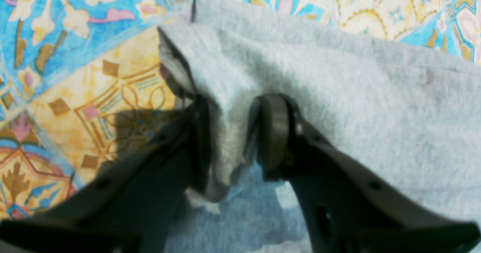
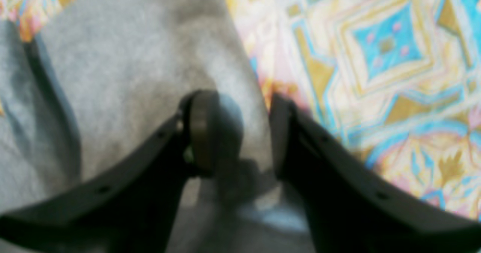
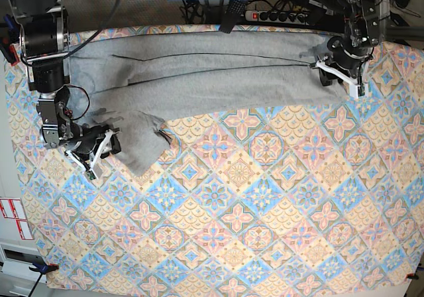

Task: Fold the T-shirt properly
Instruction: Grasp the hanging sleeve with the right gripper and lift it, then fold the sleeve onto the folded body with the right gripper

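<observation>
Two end effectors | left pinching T-shirt | right spread, blurred

The right wrist view is blurred throughout; any grip on the T-shirt cannot be told.

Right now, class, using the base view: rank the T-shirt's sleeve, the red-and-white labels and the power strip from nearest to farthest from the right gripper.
1. The T-shirt sleeve, lying right beside the right gripper on that view's left side.
2. The red-and-white labels, lower down at the left edge, off the cloth.
3. The power strip, far off beyond the table's top edge.
</observation>
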You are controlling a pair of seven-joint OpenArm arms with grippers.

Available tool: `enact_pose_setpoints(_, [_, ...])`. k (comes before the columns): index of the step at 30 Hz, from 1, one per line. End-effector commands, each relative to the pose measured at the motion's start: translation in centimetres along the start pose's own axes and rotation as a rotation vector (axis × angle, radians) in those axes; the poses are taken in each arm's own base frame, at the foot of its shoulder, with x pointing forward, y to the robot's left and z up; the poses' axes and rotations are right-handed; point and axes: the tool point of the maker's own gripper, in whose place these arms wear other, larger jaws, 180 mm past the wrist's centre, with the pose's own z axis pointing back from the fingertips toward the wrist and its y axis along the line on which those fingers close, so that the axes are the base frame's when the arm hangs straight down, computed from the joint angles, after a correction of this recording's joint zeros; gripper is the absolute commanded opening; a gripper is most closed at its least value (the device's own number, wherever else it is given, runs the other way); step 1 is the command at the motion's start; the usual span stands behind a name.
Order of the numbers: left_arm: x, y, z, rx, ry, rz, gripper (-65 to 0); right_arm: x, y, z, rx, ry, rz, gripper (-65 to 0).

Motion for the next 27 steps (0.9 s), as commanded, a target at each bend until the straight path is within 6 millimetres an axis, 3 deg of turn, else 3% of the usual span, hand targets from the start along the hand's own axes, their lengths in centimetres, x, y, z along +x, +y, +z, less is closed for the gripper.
enact_pose_setpoints(1, [0.1,0.6,0.2,0.021,0.007,-0.014,-42.9,0.0,0.0,0.1,0.005,0.027,0.028,-42.7])
enact_pose_setpoints(6, [0.1,0.7,0.2,0.022,0.006,-0.013,-42.9,-0.5,0.8,-0.2,0.021,0.052,0.064,-45.8])
enact_pose_setpoints(10, [0.3,1.0,0.4,0.030,0.001,-0.010,-43.5,-2.1,1.3,-0.4,0.032,0.075,0.055,-61.3])
enact_pose_setpoints(11, [0.4,1.4,0.4,0.038,-0.004,-0.007,-43.6,-1.8,1.6,-0.3,0.035,0.065,0.063,-65.0])
enact_pose_setpoints(14, [2.3,2.4,1.3,0.067,-0.060,0.011,-43.6,0.0,2.6,0.0,0.048,0.008,0.101,-64.8])
enact_pose_setpoints(18, [4.3,1.0,2.5,0.047,-0.130,0.001,-43.6,1.3,1.9,2.6,0.007,-0.100,0.071,-65.0])
enact_pose_setpoints(22, [4.9,0.6,3.1,0.040,-0.152,-0.015,-43.6,1.4,1.1,5.7,-0.054,-0.132,0.062,-65.0])
enact_pose_setpoints(27, [4.8,0.3,3.1,0.035,-0.149,-0.018,-43.6,0.6,1.7,10.0,-0.117,-0.162,0.108,-65.0])
